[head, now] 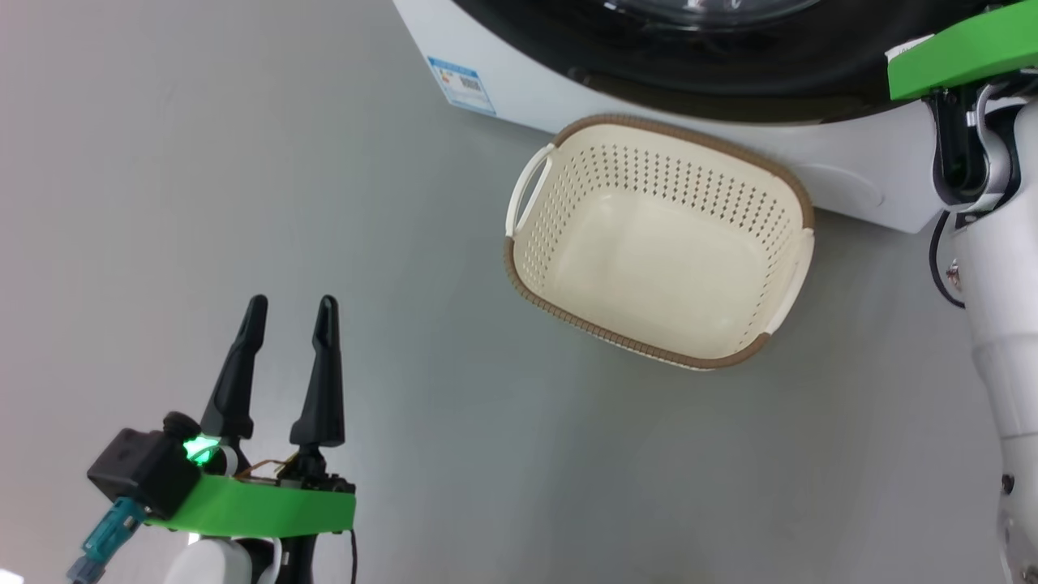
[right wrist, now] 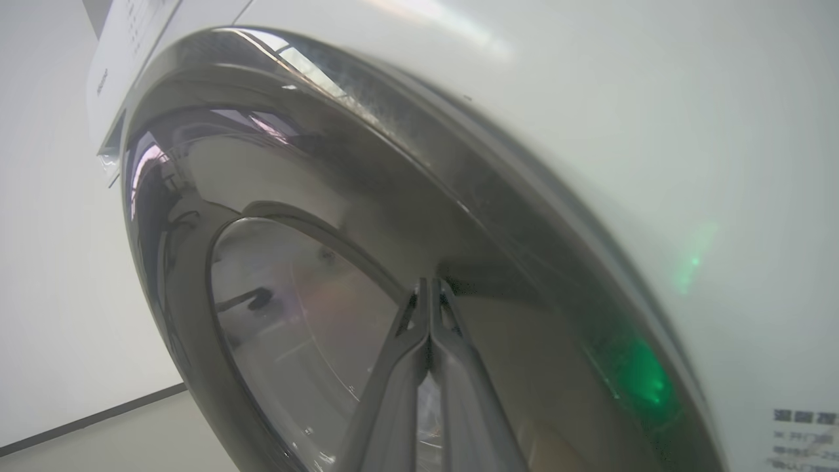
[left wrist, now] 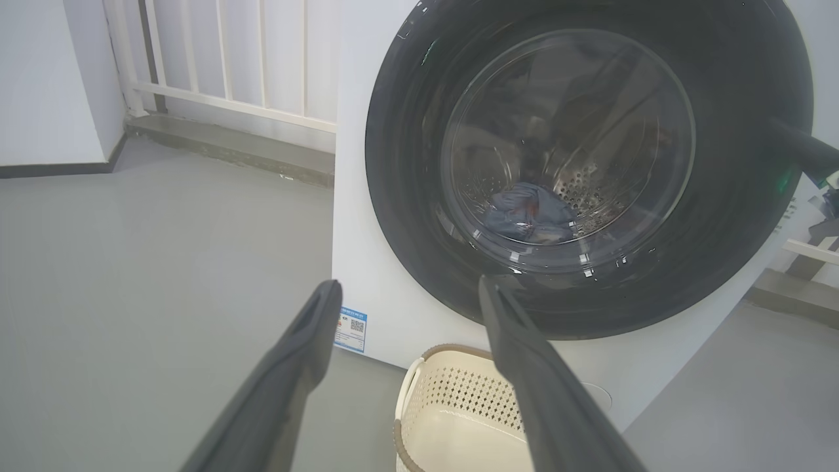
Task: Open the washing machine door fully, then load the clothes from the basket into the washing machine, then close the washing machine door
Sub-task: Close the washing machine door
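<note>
The washing machine [left wrist: 387, 328] stands with its glossy black washing machine door [left wrist: 406, 164] lying flat against the front. Through the glass I see the clothes [left wrist: 527, 213], a blue bundle in the steel drum. The basket [head: 657, 268] sits on the floor before the machine [head: 535, 89], with nothing in it. My left gripper [head: 292, 308] hovers open to the basket's left, holding nothing; its wrist view looks between its fingers [left wrist: 406, 288] at the door. My right gripper [right wrist: 429, 288] is shut, its tips against the door [right wrist: 314, 196] near the right rim, where its dark fingers [left wrist: 803, 147] show.
A small blue label [head: 461, 83] marks the machine's lower left corner. My pale right forearm [head: 1005, 324] rises along the right side, well clear of the basket's right handle. A white railing [left wrist: 229, 65] and a low step [left wrist: 229, 147] stand behind the machine's left. Grey floor lies open on the left.
</note>
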`<state>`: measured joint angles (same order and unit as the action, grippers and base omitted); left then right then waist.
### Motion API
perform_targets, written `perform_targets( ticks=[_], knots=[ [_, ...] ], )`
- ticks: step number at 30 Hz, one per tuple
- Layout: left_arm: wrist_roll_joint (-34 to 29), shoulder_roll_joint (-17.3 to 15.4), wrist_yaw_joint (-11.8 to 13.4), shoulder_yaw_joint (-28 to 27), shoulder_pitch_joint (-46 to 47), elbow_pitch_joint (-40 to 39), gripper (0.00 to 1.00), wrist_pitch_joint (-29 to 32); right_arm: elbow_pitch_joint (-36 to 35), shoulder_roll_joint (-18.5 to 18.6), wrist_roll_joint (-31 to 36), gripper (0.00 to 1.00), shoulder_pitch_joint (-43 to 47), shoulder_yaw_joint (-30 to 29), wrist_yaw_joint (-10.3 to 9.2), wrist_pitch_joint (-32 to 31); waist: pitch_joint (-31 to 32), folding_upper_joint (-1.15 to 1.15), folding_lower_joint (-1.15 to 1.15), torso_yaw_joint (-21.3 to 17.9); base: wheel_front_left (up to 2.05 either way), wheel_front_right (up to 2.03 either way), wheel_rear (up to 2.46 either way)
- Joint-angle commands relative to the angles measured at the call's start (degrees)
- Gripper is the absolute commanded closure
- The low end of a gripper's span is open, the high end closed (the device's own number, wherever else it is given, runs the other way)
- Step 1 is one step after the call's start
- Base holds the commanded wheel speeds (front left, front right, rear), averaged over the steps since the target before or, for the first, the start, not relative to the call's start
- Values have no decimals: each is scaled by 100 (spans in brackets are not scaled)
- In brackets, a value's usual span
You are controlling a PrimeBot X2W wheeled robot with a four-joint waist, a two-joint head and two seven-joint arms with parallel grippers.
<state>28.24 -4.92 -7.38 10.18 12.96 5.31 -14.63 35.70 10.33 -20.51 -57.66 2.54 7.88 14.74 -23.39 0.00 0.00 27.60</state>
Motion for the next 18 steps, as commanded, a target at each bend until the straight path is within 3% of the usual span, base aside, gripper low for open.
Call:
perform_targets(
  ticks=[1,2,5,6,7,8,18],
  knots=[
    [-11,-228,-11,-184,43,-71,0,-37,-162,-113,-59,100,129,129,-39,26,156,0,0,-88,0,0,0],
    [-18,-245,-11,-186,23,-52,0,-37,-176,-125,-89,99,218,187,-39,26,213,0,0,-117,0,0,0],
    [-26,-300,-11,-209,-23,-27,0,-37,-262,-156,-171,55,429,338,-39,26,335,0,0,-211,0,0,0],
    [-28,-314,-11,-221,-36,-19,0,-37,-296,-160,-178,36,498,399,-39,26,376,0,0,-240,0,0,0],
    [-29,-330,-11,-230,-50,-9,0,-37,-336,-172,-193,7,569,436,-39,26,417,0,0,-270,0,0,0],
    [-30,-348,-11,-239,-66,2,0,-37,-372,-183,-208,0,638,481,-39,26,459,0,0,-304,0,0,0],
    [-44,-573,-11,-310,-224,181,0,-37,-692,-208,-397,0,1401,822,-39,26,937,0,0,-693,0,0,0]
  ],
)
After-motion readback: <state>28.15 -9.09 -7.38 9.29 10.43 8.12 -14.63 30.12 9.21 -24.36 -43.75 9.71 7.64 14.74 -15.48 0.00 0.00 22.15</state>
